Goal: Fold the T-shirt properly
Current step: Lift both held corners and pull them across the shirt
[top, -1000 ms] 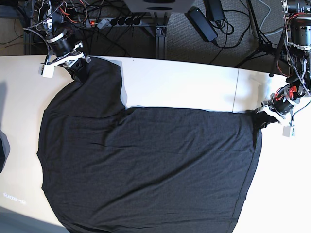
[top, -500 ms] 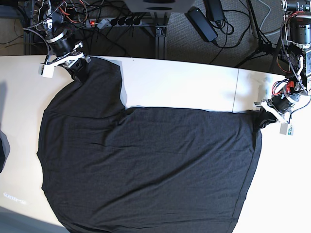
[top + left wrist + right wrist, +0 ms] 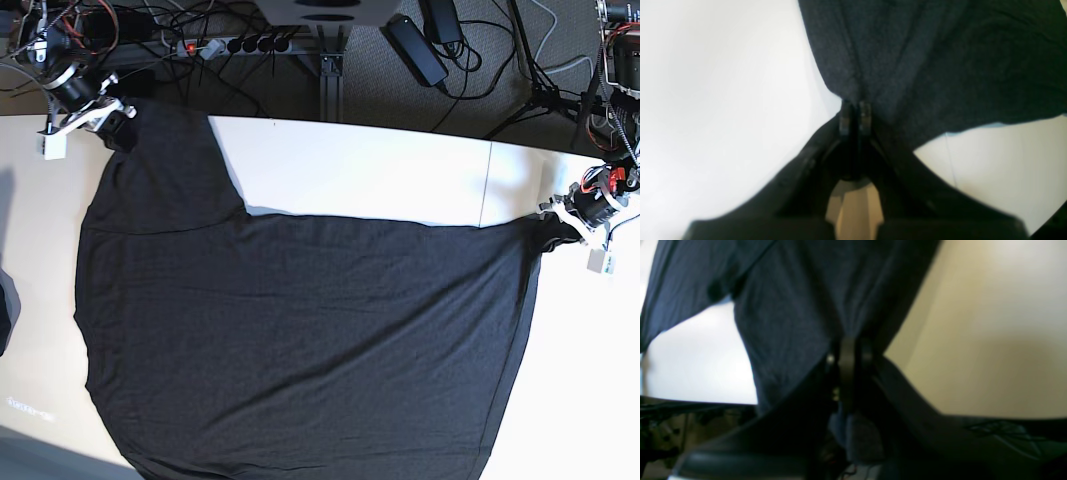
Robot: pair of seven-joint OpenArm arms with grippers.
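The black T-shirt lies spread plain side up over most of the white table, its lower hem running off the front edge. My right gripper is at the table's far left corner, shut on a corner of the shirt. The right wrist view shows that gripper pinching the dark fabric. My left gripper is at the right side, shut on the shirt's right corner. In the left wrist view this gripper has the cloth bunched between closed fingertips.
Behind the table lie a power strip, cables and a black power brick on the floor. A seam crosses the tabletop at the right. A dark object pokes in at the left edge.
My right gripper has pulled its shirt corner further left and back, to the table's edge. My left gripper has kept its corner in about the same place. The shirt is stretched wider.
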